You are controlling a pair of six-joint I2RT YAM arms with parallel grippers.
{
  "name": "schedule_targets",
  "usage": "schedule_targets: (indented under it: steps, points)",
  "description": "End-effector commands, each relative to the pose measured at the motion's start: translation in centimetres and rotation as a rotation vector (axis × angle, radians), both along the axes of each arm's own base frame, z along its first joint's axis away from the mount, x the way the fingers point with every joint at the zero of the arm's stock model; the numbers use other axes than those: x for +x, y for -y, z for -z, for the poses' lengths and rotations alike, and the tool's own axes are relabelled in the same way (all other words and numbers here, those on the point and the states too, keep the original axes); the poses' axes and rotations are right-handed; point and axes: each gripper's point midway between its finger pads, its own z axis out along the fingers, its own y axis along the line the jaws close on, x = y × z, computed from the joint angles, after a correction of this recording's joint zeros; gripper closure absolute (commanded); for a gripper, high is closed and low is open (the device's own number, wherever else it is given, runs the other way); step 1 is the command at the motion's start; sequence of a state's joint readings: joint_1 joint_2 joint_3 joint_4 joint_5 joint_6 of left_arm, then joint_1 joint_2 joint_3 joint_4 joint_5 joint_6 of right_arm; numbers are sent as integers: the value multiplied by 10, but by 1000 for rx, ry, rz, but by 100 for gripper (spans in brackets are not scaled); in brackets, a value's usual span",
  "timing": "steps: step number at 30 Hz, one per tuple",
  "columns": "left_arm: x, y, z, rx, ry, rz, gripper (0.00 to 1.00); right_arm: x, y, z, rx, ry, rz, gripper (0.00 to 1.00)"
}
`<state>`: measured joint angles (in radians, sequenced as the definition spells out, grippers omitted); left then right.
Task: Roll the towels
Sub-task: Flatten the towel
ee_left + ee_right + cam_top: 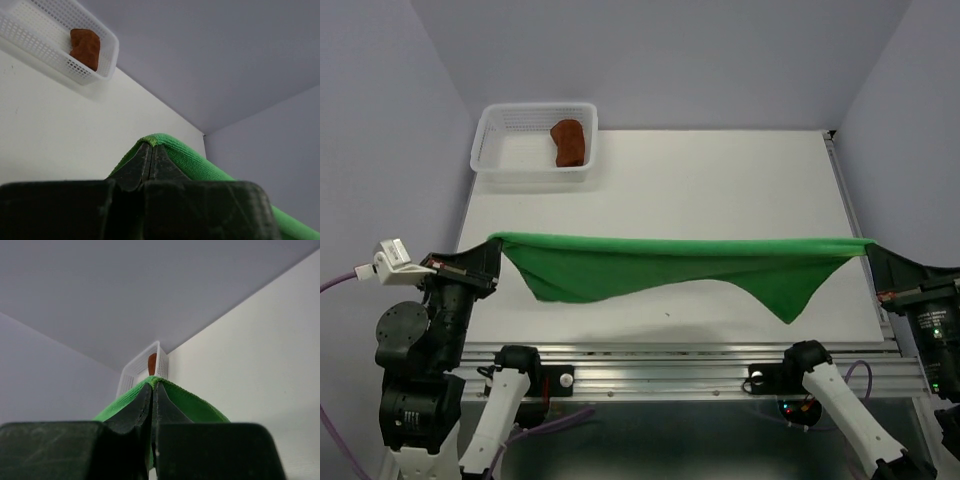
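The bright green towel [670,265] hangs stretched above the table's near half, pulled taut between both arms, its lower edge sagging to a point at the right. My left gripper [496,243] is shut on its left corner; in the left wrist view the green towel [190,157] wraps over the closed left gripper [151,147]. At the right, my right gripper [868,246] is shut on the other corner, and the green towel [187,402] drapes over the right gripper [152,386]. The rust-brown towel [568,142] lies rolled in the basket, also visible as the rust-brown towel [85,46].
A white mesh basket [510,150] stands at the table's far left corner; the same basket [40,42] shows in the left wrist view and the basket [137,370] in the right wrist view. The white table [720,190] ends at a metal rail [670,352] in front.
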<state>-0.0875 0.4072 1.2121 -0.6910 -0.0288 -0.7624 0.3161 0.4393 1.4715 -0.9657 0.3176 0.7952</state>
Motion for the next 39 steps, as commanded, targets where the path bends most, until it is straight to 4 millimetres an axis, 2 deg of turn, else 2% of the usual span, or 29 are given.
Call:
schedule_targets:
  steps: [1, 4, 5, 6, 7, 8, 9, 11, 12, 13, 14, 15, 17, 18, 19, 20, 21, 22, 23, 24, 25, 26, 27, 30, 31, 32, 35, 39]
  points:
    - [4, 2, 23, -6, -88, 8, 100, -3, 17, 19, -35, -59, 85, 99]
    - [30, 7, 57, -15, -169, 15, 100, 24, 17, 50, -44, -137, 133, 99]
    - [46, 8, 82, -14, -222, 13, 100, 33, 24, 62, -43, -164, 192, 99]
    - [54, 10, 95, -15, -249, 23, 100, 50, 21, 93, -62, -241, 209, 99]
    - [65, 15, 102, -26, -245, 40, 100, 65, 19, 105, -68, -270, 230, 99]
    - [79, 16, 139, -23, -335, 38, 100, 80, 18, 139, -89, -346, 265, 99]
    - [87, 16, 154, -25, -362, 30, 100, 99, 13, 151, -94, -369, 276, 99]
    - [110, 9, 198, -18, -436, -22, 100, 121, 7, 182, -112, -428, 293, 99]
    - [117, 7, 210, -18, -452, -36, 100, 131, 5, 197, -128, -458, 301, 99]
    - [125, 7, 222, -15, -466, -44, 100, 140, 2, 221, -154, -504, 305, 99]
    - [140, 6, 244, -14, -499, -55, 100, 155, -1, 222, -149, -485, 313, 99]
    - [148, 2, 254, -2, -511, -81, 100, 169, -4, 244, -208, -553, 320, 99]
    - [172, 1, 280, 20, -584, -91, 100, 191, -8, 249, -238, -569, 333, 99]
    - [181, 1, 288, 29, -608, -91, 100, 204, -4, 269, -292, -635, 350, 99]
    - [187, 0, 296, 37, -643, -97, 100, 213, -1, 274, -302, -648, 360, 99]
    - [208, -1, 305, 47, -666, -105, 100, 229, -2, 271, -284, -624, 349, 99]
    - [217, -2, 310, 56, -679, -105, 100, 240, -1, 290, -310, -677, 333, 99]
    - [226, -3, 314, 56, -689, -102, 100, 254, 10, 290, -282, -664, 351, 99]
    - [241, -6, 321, 55, -710, -106, 100, 263, 12, 296, -277, -673, 340, 99]
    - [248, -5, 324, 53, -714, -94, 100, 273, 9, 298, -264, -673, 304, 99]
    - [260, -6, 319, 50, -697, -97, 100, 284, 18, 312, -272, -700, 312, 99]
    - [266, -7, 331, 52, -725, -92, 100, 291, 14, 317, -277, -707, 291, 99]
    - [271, -7, 333, 53, -727, -85, 100, 303, 17, 325, -273, -724, 266, 99]
    - [289, -6, 336, 52, -731, -63, 100, 320, 21, 332, -257, -733, 223, 99]
    - [293, -5, 334, 52, -725, -58, 100, 330, 18, 326, -254, -705, 206, 99]
    - [300, -4, 332, 55, -718, -55, 100, 335, 21, 332, -252, -717, 201, 99]
    - [305, -5, 331, 61, -721, -58, 100, 347, 17, 327, -259, -697, 152, 99]
    - [297, -2, 330, 60, -727, -33, 100, 341, 13, 331, -247, -706, 112, 99]
